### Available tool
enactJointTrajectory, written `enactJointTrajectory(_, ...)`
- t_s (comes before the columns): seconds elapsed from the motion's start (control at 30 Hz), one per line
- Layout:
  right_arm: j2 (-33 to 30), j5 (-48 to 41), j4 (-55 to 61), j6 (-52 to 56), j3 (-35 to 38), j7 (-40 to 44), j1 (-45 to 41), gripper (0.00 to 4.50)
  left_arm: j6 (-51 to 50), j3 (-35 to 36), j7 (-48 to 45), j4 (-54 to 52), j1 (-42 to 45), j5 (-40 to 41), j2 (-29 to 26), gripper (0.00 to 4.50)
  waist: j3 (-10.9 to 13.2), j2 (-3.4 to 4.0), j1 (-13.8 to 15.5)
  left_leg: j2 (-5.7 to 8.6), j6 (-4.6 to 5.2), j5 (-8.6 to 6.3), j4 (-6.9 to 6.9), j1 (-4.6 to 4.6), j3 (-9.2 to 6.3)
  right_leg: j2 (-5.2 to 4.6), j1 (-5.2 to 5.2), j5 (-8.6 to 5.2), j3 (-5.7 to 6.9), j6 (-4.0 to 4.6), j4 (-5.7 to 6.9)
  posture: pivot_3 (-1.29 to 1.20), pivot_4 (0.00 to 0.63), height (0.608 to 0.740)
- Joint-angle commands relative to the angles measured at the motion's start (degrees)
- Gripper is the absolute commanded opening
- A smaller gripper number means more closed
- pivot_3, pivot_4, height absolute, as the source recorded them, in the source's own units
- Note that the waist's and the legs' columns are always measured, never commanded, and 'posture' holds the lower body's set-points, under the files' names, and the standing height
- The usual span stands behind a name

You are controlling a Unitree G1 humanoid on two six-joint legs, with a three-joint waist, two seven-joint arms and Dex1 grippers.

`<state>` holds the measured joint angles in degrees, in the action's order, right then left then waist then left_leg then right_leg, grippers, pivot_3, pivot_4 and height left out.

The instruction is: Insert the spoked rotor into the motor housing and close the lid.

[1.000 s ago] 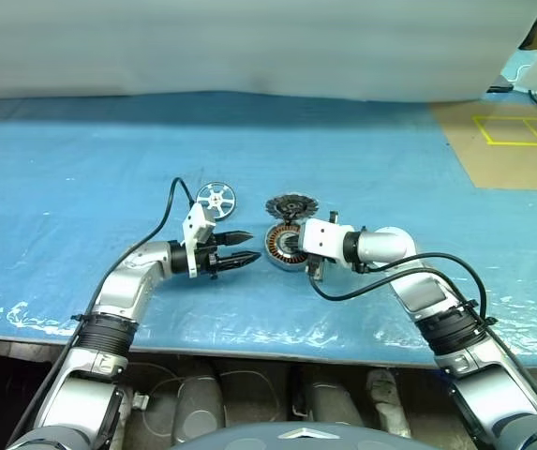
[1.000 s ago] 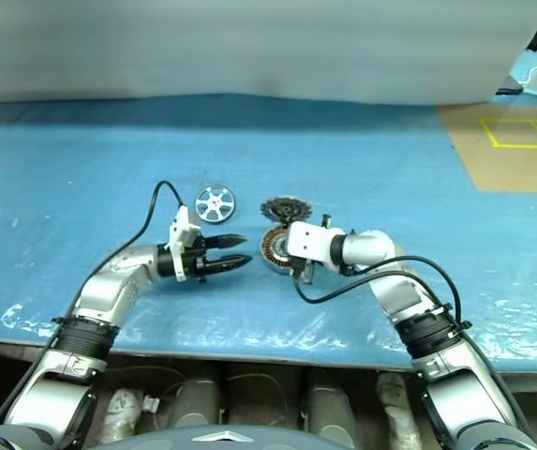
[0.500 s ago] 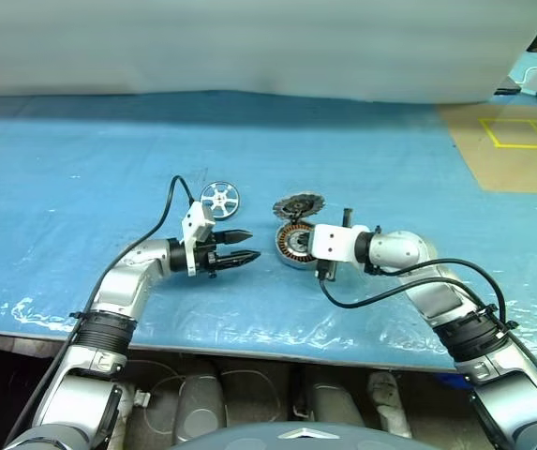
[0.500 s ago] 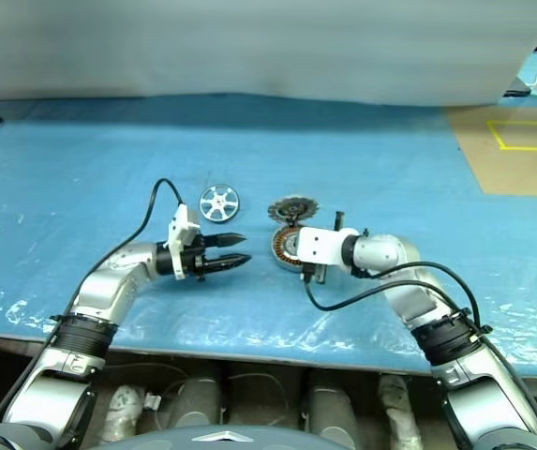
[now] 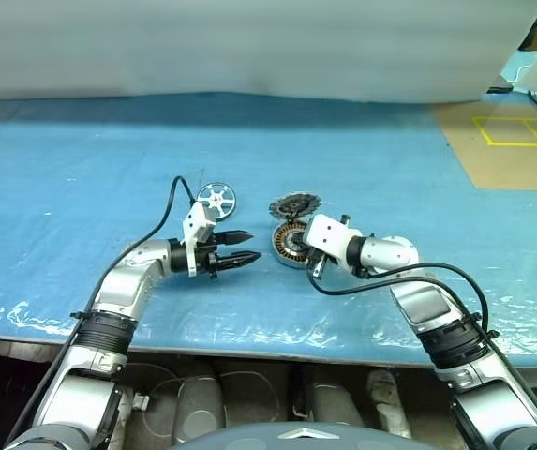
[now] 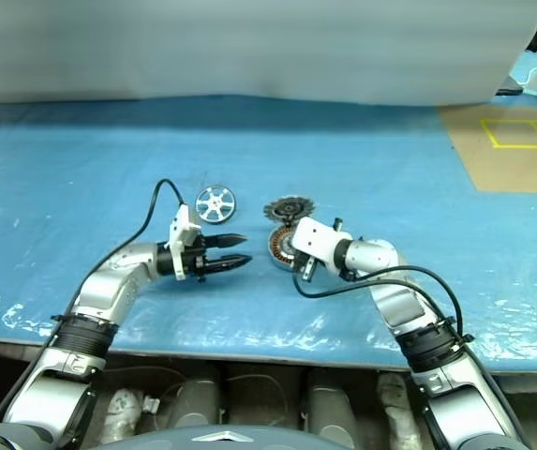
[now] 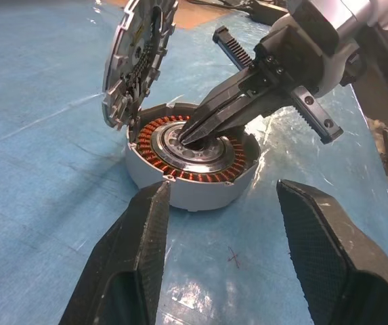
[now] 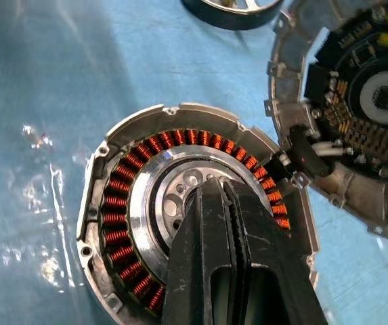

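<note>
Motor housing sits on the blue sheet, copper windings exposed. Lid stands tilted at the housing's far edge, ribbed face showing, joined to it by a wire. Right gripper is fully closed, 2 fingers pressed together, tips in the housing's centre, holding nothing. Left gripper is partly open and empty, just left of the housing, pointing at it. Spoked rotor lies flat, far-left of the housing.

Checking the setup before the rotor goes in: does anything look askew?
Yes. The lid stands on edge, leaning at the housing's rim, not flat. The shut right gripper pokes into the housing's centre, while the rotor lies apart.
</note>
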<state>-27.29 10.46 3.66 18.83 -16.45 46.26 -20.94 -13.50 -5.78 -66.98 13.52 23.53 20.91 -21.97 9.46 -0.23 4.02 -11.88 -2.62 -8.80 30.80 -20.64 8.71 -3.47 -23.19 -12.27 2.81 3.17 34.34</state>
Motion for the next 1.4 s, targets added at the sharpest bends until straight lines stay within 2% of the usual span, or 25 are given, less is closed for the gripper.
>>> enactJointTrajectory(0.03,0.6,-3.1,-1.0,11.3,0.0,1.8,3.8,0.01,1.1,0.1,-0.3,-0.6,0.4,-0.1,-0.3,2.63,0.0,-0.01,0.2,0.00,0.00,0.00,-0.04,0.09,0.00,-0.02,0.08,-0.01,0.00,-0.01,-0.01,0.00,0.150,0.740)
enactJointTrajectory(0.2,4.5,-9.3,-1.1,24.8,4.0,-0.7,3.2,0.01,1.3,0.1,-0.3,-0.4,0.6,-0.3,-0.3,2.63,-0.1,-0.09,0.4,0.00,0.00,0.00,-0.46,0.50,-0.02,-0.05,0.56,-0.02,0.00,-0.05,-0.54,0.00,0.150,0.740)
enactJointTrajectory(0.5,9.9,-17.7,0.6,36.5,9.8,-6.6,1.2,0.01,1.8,0.4,-0.7,0.4,1.2,-0.5,-0.5,2.63,-0.2,-0.11,0.3,0.00,-0.02,-0.01,-0.67,0.64,-0.01,-0.06,0.65,-0.03,0.00,-0.05,-0.68,0.00,0.150,0.740)
enactJointTrajectory(0.63,12.0,-23.8,5.0,30.2,14.5,-5.4,0.8,0.01,1.8,0.4,-0.7,0.5,1.3,-0.6,-0.6,2.63,-0.2,-0.08,0.3,0.00,-0.02,-0.01,-0.69,0.56,-0.01,-0.06,0.54,-0.03,0.00,-0.06,-0.68,0.00,0.150,0.740)
enactJointTrajectory(0.73,12.7,-29.0,8.0,28.1,18.5,-4.1,0.5,0.01,1.9,0.5,-0.8,0.6,1.4,-0.6,-0.7,2.63,-0.1,0.00,0.3,0.00,-0.03,0.00,-0.69,0.08,0.01,-0.05,0.05,0.00,0.00,-0.05,-0.67,0.00,0.150,0.740)
enactJointTrajectory(0.83,13.1,-33.2,9.4,28.0,21.5,-4.3,0.1,0.01,1.9,0.4,-0.7,0.4,1.1,-0.6,-0.8,2.63,-0.1,0.04,0.2,0.01,-0.14,0.08,-0.67,-0.56,0.03,-0.03,-0.49,0.26,0.02,0.40,-0.64,0.00,0.150,0.740)
enactJointTrajectory(1.0,13.8,-39.0,10.6,28.7,25.6,-6.4,-0.6,0.01,1.8,0.4,-0.6,0.1,0.9,-0.5,-0.7,2.63,-0.1,0.06,0.2,0.04,-0.21,0.11,-0.67,-0.76,0.03,0.11,-0.67,0.24,0.07,0.44,-0.62,0.00,0.150,0.740)
enactJointTrajectory(1.27,7.8,-37.0,11.6,25.9,18.9,-4.5,3.0,0.01,1.5,0.4,-0.8,0.1,1.0,-0.3,-0.8,2.63,-0.1,0.08,0.4,0.03,-0.16,0.08,-0.58,-0.67,0.03,0.05,-0.57,0.25,0.07,0.42,-0.59,0.00,0.150,0.740)
enactJointTrajectory(1.4,8.0,-34.3,7.9,23.3,17.3,-7.7,2.6,0.01,1.6,0.4,-0.8,0.2,1.3,-0.3,-0.7,2.63,-0.1,0.08,0.4,0.04,-0.21,0.11,-0.58,-0.67,0.04,0.07,-0.57,0.25,0.07,0.43,-0.58,0.00,0.150,0.740)
